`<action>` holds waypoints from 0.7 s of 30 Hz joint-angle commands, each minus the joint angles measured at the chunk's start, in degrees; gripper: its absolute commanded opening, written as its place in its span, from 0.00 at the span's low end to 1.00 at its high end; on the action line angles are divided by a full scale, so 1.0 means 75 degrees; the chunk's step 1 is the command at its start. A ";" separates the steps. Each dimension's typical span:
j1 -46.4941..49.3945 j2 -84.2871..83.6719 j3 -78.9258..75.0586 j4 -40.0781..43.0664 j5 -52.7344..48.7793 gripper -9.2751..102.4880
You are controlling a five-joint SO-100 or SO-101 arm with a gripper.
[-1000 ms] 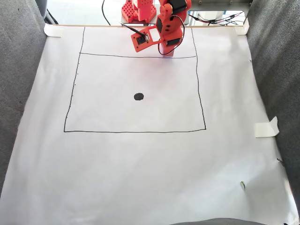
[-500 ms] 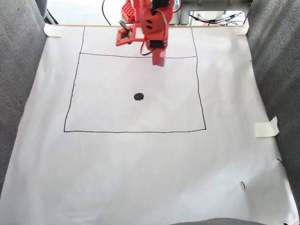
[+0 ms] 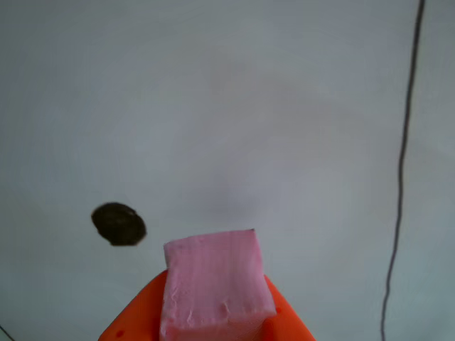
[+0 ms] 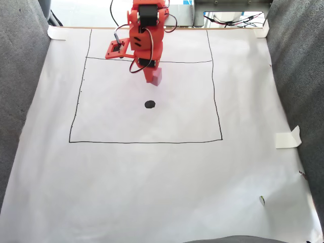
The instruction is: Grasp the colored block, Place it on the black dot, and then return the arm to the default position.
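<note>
A white paper sheet (image 4: 152, 177) with a drawn black rectangle (image 4: 146, 142) covers the tabletop, between grey walls (image 4: 20, 76). The orange claw (image 4: 153, 77) holds the pink foam cube (image 3: 213, 284) near the far edge, above the black dot (image 4: 150, 104).

We see the pale pink foam block (image 3: 213, 284) clamped between the orange tool's (image 3: 206, 323) fingers (image 3: 138, 312), its faces slightly dented. The oval black dot (image 4: 150, 104) lies uncovered near it, apart from the block.
</note>
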State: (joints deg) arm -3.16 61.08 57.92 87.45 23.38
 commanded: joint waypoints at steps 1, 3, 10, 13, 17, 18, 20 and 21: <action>0.0199 -0.0176 -0.1031 0.0176 -0.0070 0.08; 0.0234 -0.0375 -0.1301 0.0117 -0.0047 0.08; 0.0246 -0.1395 -0.2930 0.0398 0.0047 0.08; 0.0188 -0.1898 -0.3797 0.0727 0.0047 0.08; 0.0152 -0.2672 -0.5145 0.1289 0.0094 0.08; 0.0152 -0.2813 -0.5379 0.1359 0.0129 0.08; 0.0152 -0.3141 -0.5941 0.1582 0.0188 0.08; 0.0164 -0.3316 -0.6305 0.1723 0.0234 0.08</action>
State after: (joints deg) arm -1.58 36.39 18.11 98.26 24.52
